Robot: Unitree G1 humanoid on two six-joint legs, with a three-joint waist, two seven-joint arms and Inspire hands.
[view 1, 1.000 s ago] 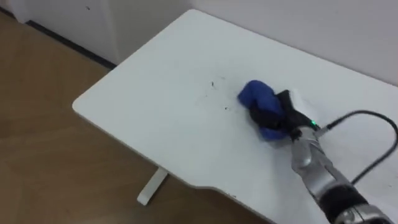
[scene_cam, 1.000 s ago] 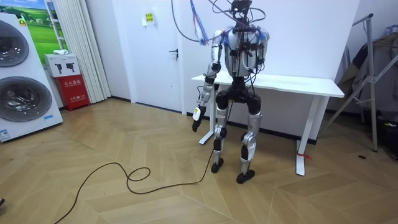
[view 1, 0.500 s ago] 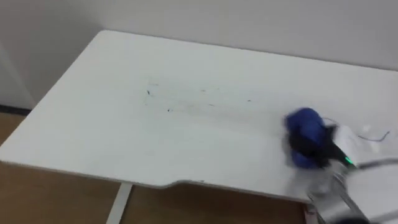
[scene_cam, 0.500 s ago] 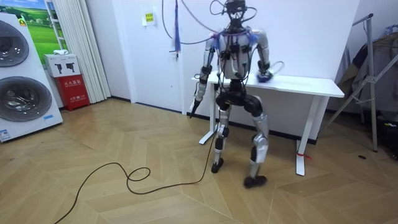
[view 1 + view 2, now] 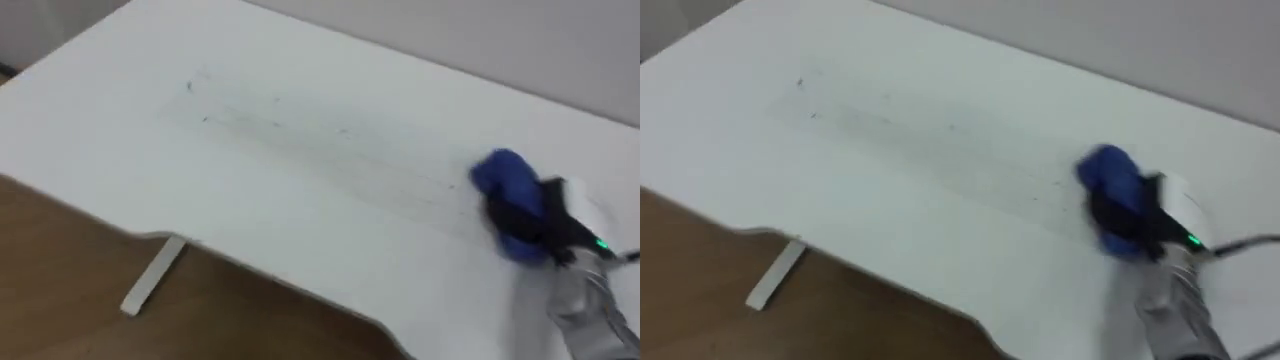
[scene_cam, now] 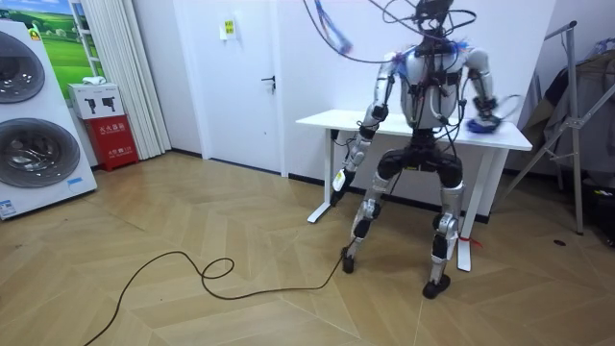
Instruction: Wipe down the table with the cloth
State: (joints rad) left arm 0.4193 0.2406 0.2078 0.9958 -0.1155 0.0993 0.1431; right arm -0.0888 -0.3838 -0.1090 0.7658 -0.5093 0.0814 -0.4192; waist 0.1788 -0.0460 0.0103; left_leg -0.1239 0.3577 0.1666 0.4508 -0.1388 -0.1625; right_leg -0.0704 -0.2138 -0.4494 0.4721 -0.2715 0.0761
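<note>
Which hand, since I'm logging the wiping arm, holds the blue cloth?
The right hand, fingers curled round the blue cloth on the table; the left hand hangs at its side, off the table.

table: cut off at the left, top and right edges of the eye views; in the room view its middle is hidden behind the robot
leg: lower left of the frame, upper part hidden under the tabletop
marks: faint specks at upper left, too small to tell what they are
cloth: blurred, near half covered by the right hand
right hand: smeared dark band wrapped over the cloth; forearm cut by the lower right corner
left hand: hanging at the robot's side in the room view
</note>
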